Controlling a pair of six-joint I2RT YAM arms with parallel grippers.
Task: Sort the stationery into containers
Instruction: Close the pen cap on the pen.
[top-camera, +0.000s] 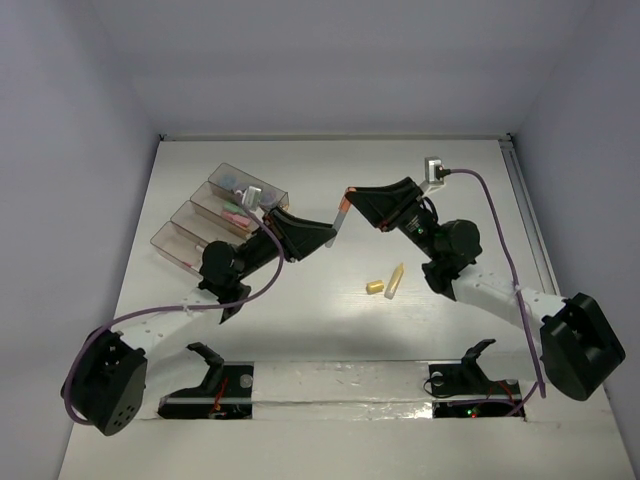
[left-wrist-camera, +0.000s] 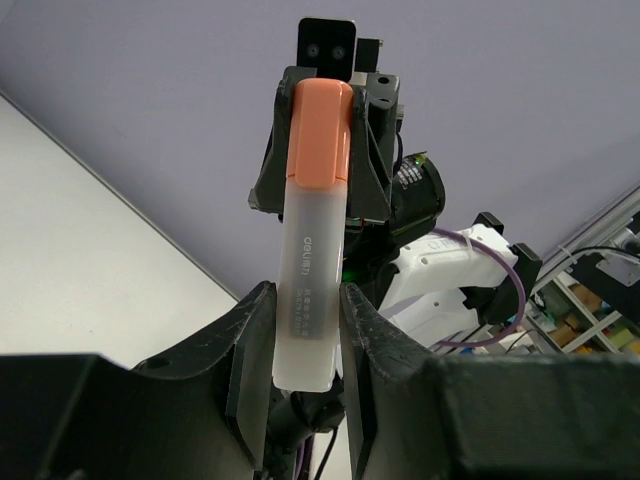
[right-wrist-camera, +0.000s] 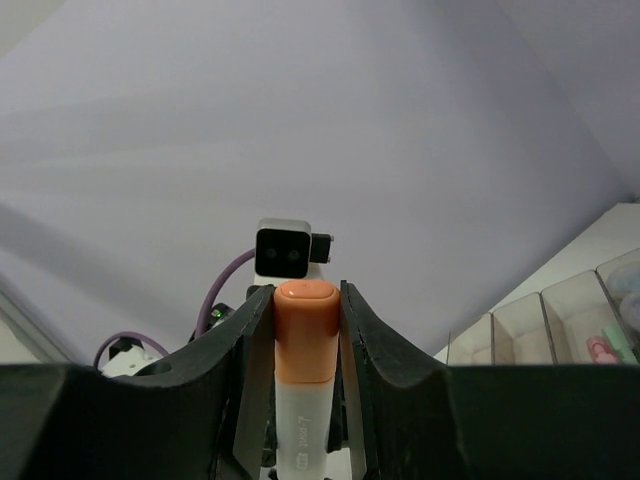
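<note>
An orange-capped stick (top-camera: 342, 212) with a frosted white body hangs above the table's middle, held at both ends. My left gripper (top-camera: 329, 236) (left-wrist-camera: 308, 300) is shut on the white body (left-wrist-camera: 308, 300). My right gripper (top-camera: 351, 194) (right-wrist-camera: 305, 300) is shut on the orange cap (right-wrist-camera: 305, 335). In the left wrist view the cap (left-wrist-camera: 322, 135) sits between the right fingers. The containers (top-camera: 215, 215) (right-wrist-camera: 560, 320), smoky clear boxes in a row, stand at the back left and hold several pink and green sticks. A short yellow cap (top-camera: 376, 287) and an uncapped stick with a yellow tip lie on the table below the right arm.
Purple cables (top-camera: 500, 220) trail from both wrists. The white table ends at a raised rail on the right (top-camera: 525, 215). Two black docking brackets (top-camera: 205, 375) sit at the near edge beside the arm bases.
</note>
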